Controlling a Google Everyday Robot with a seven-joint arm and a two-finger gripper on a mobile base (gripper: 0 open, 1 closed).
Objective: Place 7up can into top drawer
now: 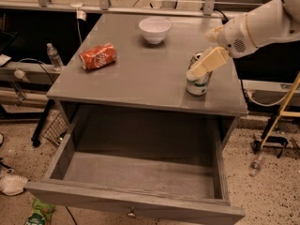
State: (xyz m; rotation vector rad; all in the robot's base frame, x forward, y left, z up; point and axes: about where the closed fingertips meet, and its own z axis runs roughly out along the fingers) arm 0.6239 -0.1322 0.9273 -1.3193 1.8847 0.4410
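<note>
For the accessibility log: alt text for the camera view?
The robot's cream gripper is at the top of an upright silver-white 7up can with green lettering, near the front edge of the grey table. Below, the wide grey wooden top drawer is pulled open. An orange-red can on its side and a white bowl sit farther back.

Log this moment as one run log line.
claw: at 7up can | 7up can: upright on tabletop | top drawer: open, can not inside

An orange-red can [98, 56] lies on its side at upper left. A white bowl [154, 29] stands upright at upper centre.
</note>
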